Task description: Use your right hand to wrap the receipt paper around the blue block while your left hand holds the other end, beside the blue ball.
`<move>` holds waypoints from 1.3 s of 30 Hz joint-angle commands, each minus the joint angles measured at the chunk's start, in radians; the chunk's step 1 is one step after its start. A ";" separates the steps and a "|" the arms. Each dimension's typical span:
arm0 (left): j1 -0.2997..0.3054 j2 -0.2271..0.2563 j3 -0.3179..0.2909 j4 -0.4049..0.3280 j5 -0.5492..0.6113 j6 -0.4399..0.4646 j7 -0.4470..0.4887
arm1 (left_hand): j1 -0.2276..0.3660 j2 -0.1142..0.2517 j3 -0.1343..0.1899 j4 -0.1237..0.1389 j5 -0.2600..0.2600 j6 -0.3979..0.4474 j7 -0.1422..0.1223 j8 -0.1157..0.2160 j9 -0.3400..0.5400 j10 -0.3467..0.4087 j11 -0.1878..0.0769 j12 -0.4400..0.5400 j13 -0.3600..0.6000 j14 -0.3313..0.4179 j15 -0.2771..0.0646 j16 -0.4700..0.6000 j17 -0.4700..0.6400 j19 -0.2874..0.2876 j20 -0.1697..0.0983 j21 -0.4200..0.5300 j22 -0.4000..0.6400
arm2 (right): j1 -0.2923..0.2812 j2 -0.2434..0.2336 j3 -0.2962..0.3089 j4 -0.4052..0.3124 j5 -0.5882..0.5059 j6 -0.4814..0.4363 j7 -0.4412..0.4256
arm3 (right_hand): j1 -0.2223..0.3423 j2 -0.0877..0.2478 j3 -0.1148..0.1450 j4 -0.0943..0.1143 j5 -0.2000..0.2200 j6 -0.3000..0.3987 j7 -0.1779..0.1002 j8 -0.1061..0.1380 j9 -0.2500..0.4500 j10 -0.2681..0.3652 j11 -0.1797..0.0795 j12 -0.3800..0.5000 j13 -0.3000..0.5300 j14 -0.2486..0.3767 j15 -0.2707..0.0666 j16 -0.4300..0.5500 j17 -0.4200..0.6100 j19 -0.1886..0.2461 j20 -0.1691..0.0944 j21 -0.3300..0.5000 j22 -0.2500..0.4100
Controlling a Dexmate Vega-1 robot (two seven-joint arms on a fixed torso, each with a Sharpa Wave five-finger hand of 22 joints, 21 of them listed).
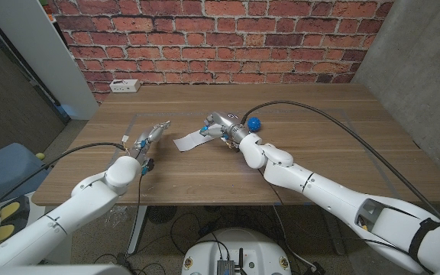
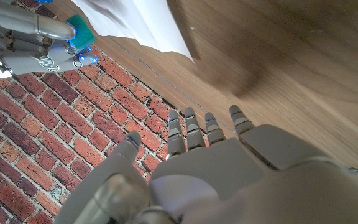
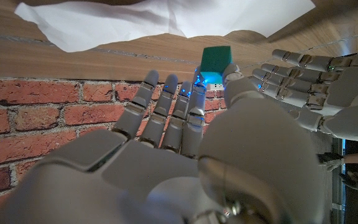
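We pinch the stiff block (image 3: 216, 60) with the right hand (image 1: 231, 134); left hand (image 1: 145, 143) released beside the light, limp paper (image 1: 192, 140).

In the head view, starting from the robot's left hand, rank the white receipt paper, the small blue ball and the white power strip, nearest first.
From the left hand:
1. White receipt paper, just right of it.
2. White power strip, at the table's far left edge.
3. Small blue ball, beyond the right hand.

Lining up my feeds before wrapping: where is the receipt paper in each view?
Head view: paper lies mid-picture, between the left hand and the right hand.
Left wrist view: paper beyond the left hand's fingertips, beside the block.
Right wrist view: paper just past the block.
Shared landmark: the block in the right hand's fingers.
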 commanded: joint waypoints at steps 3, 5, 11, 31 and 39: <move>-0.031 -0.003 0.015 0.025 -0.007 0.000 -0.011 | 0.002 0.008 0.007 0.004 0.003 0.011 0.002 -0.003 0.002 0.007 -0.001 -0.005 0.005 0.003 -0.001 -0.005 0.002 0.005 0.001 -0.005 0.002 | 0.073 0.070 -0.053 0.136 0.014 0.010 -0.039 | 0.031 0.024 0.001 0.005 0.006 0.049 -0.049 0.053 0.018 0.009 0.004 0.003 0.005 0.005 -0.109 -0.004 0.002 0.001 0.006 0.007 0.002; -0.032 -0.003 0.015 0.027 -0.008 0.000 -0.010 | 0.002 0.008 0.008 0.004 0.003 0.011 0.002 -0.004 0.002 0.008 -0.002 -0.005 0.005 0.003 0.000 -0.005 0.002 0.005 0.001 -0.005 0.002 | 0.085 0.077 -0.061 0.159 0.018 0.017 -0.039 | 0.032 0.024 0.001 0.005 0.006 0.049 -0.049 0.054 0.018 0.009 0.004 0.002 0.005 0.004 -0.111 -0.004 0.004 0.001 0.006 0.008 0.002; -0.038 -0.001 0.016 0.034 -0.014 0.002 -0.013 | 0.001 0.007 0.007 0.004 0.003 0.012 0.001 -0.006 0.002 0.009 0.000 -0.007 0.005 0.002 0.000 -0.006 0.002 0.005 0.001 -0.006 0.002 | 0.121 0.105 -0.086 0.231 0.018 0.031 -0.052 | 0.032 0.024 0.000 0.005 0.006 0.049 -0.050 0.055 0.018 0.006 0.003 0.000 0.005 0.003 -0.111 -0.005 0.005 0.000 0.005 0.008 0.002; -0.074 0.011 0.034 0.048 -0.028 0.016 -0.050 | -0.001 0.003 0.006 0.006 0.003 0.017 0.001 -0.010 0.003 0.008 0.001 -0.013 0.006 -0.001 0.001 -0.009 0.003 -0.001 0.002 -0.011 0.002 | 0.195 0.147 -0.152 0.387 0.009 0.015 -0.080 | 0.040 0.021 0.001 0.001 0.007 0.044 -0.053 0.055 0.017 0.012 0.002 -0.002 0.006 0.004 -0.117 -0.009 0.008 0.000 0.002 0.009 0.002; -0.072 0.018 0.033 0.036 -0.033 0.030 -0.048 | -0.003 0.001 0.004 0.007 0.003 0.017 0.000 -0.011 0.003 0.008 0.001 -0.014 0.006 -0.003 0.001 -0.009 0.003 -0.002 0.001 -0.012 0.002 | 0.200 0.135 -0.166 0.380 0.018 0.003 -0.047 | 0.053 0.015 0.005 -0.008 0.008 0.024 -0.062 0.048 0.017 0.004 -0.001 -0.008 0.006 -0.001 -0.115 -0.016 0.005 -0.005 0.003 0.007 0.002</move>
